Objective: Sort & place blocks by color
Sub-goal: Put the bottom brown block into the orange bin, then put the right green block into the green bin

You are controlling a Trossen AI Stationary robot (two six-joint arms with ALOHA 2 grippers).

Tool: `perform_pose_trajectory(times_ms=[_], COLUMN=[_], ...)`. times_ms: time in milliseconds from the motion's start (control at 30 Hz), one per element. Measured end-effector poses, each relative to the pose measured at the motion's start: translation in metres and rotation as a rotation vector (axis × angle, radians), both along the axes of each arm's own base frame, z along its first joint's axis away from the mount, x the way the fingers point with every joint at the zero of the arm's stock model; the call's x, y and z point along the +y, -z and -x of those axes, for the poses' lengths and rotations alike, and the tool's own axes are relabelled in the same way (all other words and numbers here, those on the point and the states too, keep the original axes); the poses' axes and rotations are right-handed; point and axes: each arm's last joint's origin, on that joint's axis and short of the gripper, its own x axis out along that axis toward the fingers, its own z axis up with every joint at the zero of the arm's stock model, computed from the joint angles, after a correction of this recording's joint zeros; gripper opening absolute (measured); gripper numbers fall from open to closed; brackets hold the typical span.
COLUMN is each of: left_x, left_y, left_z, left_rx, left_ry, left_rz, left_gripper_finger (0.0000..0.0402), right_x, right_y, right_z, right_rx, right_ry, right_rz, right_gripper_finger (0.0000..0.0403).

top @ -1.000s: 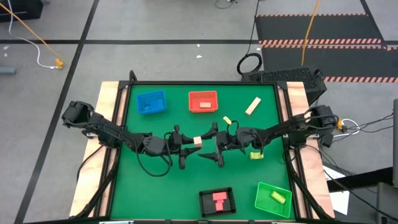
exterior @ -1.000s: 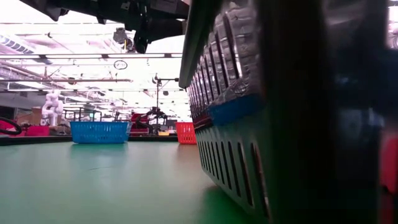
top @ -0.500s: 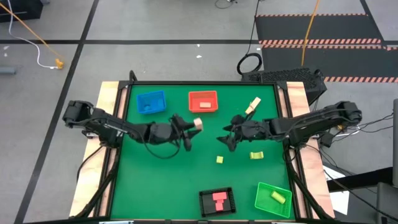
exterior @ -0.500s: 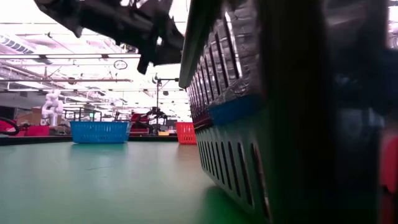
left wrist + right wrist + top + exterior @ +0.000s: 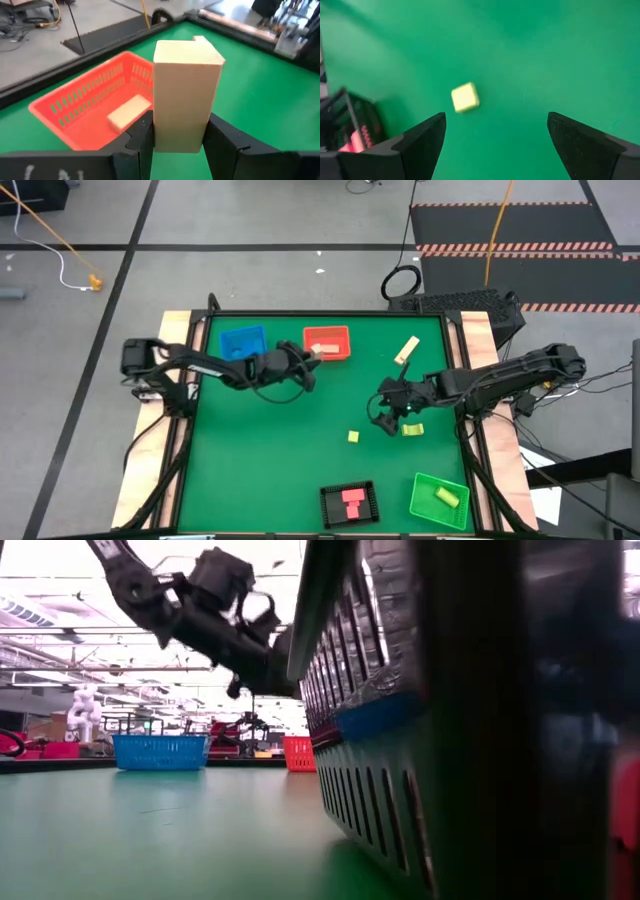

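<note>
We've swung the left gripper (image 5: 177, 145), clamped on a tan block (image 5: 186, 95), over to the red tray (image 5: 327, 343); right gripper (image 5: 495, 135), now released, hovers above the yellow cube (image 5: 465, 97).

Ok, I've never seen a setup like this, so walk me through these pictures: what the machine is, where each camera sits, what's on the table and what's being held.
It is a robot with two dark arms working over a green table, each ending in a two-finger gripper.

One camera looks straight down. One sits at table height, mostly blocked by the black tray beside it. One rides on each wrist.

On the table are four small trays: a blue tray, a red tray with a tan block in it, the black tray with a pink block, and a green tray with a yellow-green one. Loose blocks lie between them: a tan bar, a small yellow cube and a yellow-green block.

The left gripper is shut on a tan wooden block, near the red tray. The right gripper is open and empty above the yellow cube.
</note>
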Motion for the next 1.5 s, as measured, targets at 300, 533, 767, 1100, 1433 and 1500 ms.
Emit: perform_pose_trajectory(times_ms=[300, 533, 767, 1100, 1433, 1500], left_x=[0.024, 0.039, 0.055, 0.052, 0.004, -0.01], left_y=[0.027, 0.021, 0.016, 0.018, -0.011, -0.022], left_z=[-0.01, -0.012, -0.013, -0.014, -0.024, -0.024], left_rx=[0.038, 0.081, 0.13, 0.09, -0.094, -0.124], left_ry=[0.06, 0.028, -0.061, -0.053, 0.201, 0.249], left_rz=[-0.058, -0.164, -0.162, -0.071, 0.057, 0.053], left_gripper_finger=[0.0132, 0.0133, 0.0207, 0.0188, 0.0177, 0.0177], right_x=[0.009, 0.012, 0.011, 0.02, 0.04, 0.04], right_y=[0.007, 0.011, 0.011, 0.012, 0.021, 0.028], right_z=[0.013, 0.021, 0.02, 0.025, 0.042, 0.045], right_rx=[0.139, 0.208, 0.208, 0.245, 0.317, 0.321], right_ry=[-0.122, -0.151, -0.132, -0.179, -0.294, -0.319], right_rz=[0.024, 0.102, 0.093, 0.063, 0.163, 0.206], right_gripper_finger=[0.0338, 0.0338, 0.0338, 0.0338, 0.0338, 0.0338])
